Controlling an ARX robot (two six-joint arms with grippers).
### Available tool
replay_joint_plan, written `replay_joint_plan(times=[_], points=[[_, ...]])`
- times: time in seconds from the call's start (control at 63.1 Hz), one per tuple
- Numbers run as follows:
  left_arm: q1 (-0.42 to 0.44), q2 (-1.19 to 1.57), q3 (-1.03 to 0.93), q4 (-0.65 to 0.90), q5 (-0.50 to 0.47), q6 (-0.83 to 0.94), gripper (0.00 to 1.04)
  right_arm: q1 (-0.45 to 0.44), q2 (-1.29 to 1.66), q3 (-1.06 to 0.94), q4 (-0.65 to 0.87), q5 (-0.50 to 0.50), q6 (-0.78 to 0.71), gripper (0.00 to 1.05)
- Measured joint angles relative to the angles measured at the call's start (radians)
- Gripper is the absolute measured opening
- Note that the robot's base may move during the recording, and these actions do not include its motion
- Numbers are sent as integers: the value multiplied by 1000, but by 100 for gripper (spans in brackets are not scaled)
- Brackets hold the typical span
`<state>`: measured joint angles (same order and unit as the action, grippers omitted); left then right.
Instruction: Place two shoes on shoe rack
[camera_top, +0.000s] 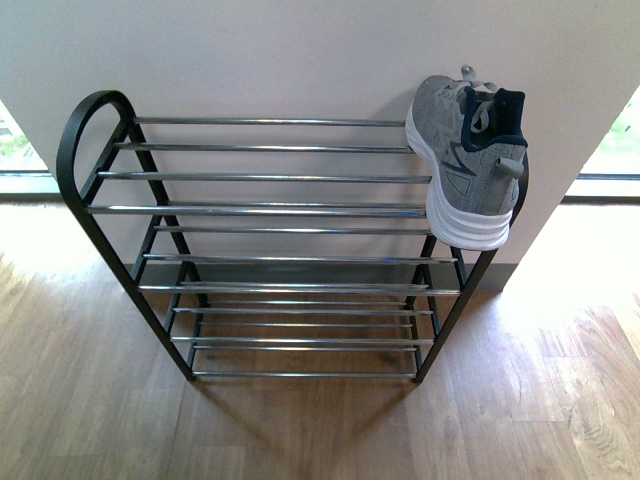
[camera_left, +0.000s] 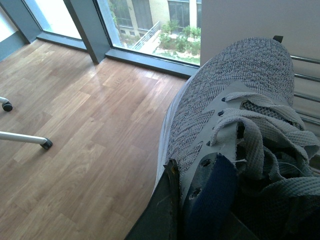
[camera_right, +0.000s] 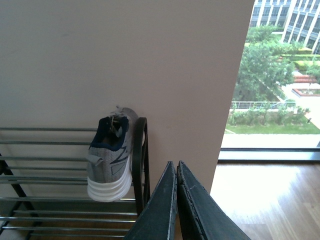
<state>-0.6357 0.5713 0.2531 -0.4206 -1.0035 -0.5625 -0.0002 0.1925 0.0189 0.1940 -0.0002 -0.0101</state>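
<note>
One grey sneaker (camera_top: 465, 160) stands on the right end of the shoe rack's (camera_top: 270, 208) top tier, heel toward me and toe to the wall. It also shows as the sneaker (camera_right: 110, 155) beside the rack's black side frame (camera_right: 141, 160). A second grey sneaker (camera_left: 225, 100) fills the left wrist view. My left gripper (camera_left: 187, 182) is shut on its side wall next to the navy collar. Chrome bars (camera_left: 306, 77) show just past its toe. My right gripper (camera_right: 176, 165) is shut and holds nothing, off the rack's right end. Neither arm shows in the front view.
The rack stands against a pale wall (camera_top: 300, 50) on a wooden floor (camera_top: 300, 430). Floor-level windows (camera_left: 150, 30) flank the wall on both sides. A chair leg with a caster (camera_left: 46, 144) lies on the floor in the left wrist view.
</note>
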Motion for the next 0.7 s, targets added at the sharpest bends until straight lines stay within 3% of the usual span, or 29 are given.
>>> replay_joint_plan(times=[0.095, 0.206, 0.697], points=[[0, 0, 0, 0, 0, 0, 1, 0, -34, 0, -34, 0, 0, 1], [0, 0, 0, 0, 0, 0, 1, 0, -165, 0, -183, 0, 1, 1], [0, 0, 0, 0, 0, 0, 1, 0, -186, 0, -191, 0, 2, 1]])
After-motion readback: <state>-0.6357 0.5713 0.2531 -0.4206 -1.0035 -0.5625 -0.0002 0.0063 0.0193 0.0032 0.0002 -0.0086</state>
